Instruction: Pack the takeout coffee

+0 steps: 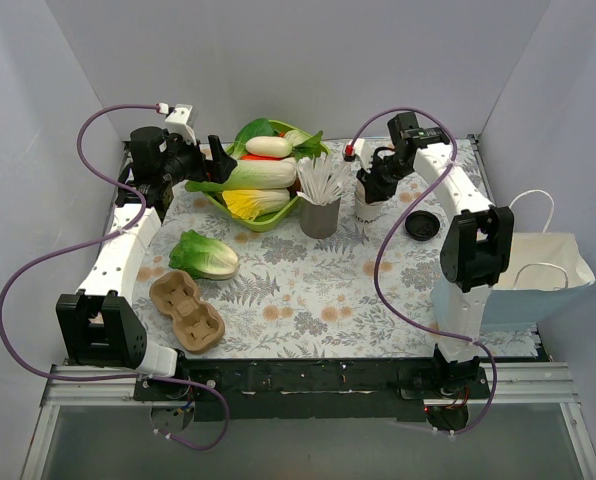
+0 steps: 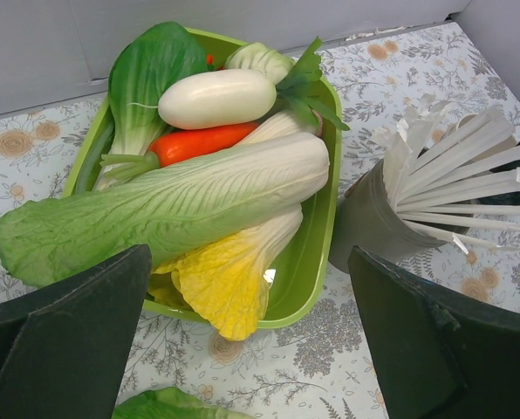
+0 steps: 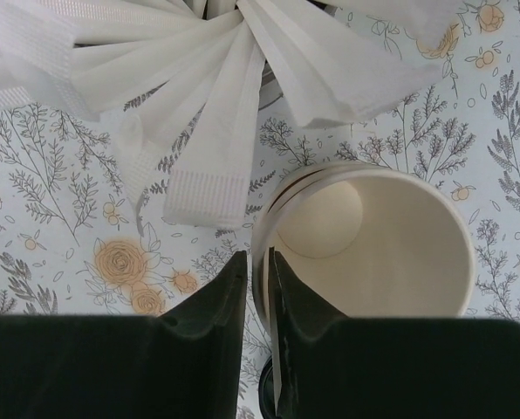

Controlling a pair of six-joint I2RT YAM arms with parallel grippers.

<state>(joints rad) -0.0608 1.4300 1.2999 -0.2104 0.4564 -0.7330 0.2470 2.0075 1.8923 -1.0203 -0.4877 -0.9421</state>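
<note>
Early stage: cup (image 1: 370, 205) stands upper centre-right, uncapped, right gripper (image 3: 258, 262) fingers pinching its rim. Loose lid (image 1: 421, 224) lies just right of it. At upper left, left gripper (image 2: 249, 255) fingers spread. Capping and loading into bag (image 1: 538, 275) remain.

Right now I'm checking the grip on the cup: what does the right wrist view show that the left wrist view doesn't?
Only right wrist: the lidless paper cup, with the right pincer pinching its wall at the rim. Only left wrist: the green tub of vegetables, framed by the wide-open left pincer. Both: the white straws and the floral tablecloth.
</note>
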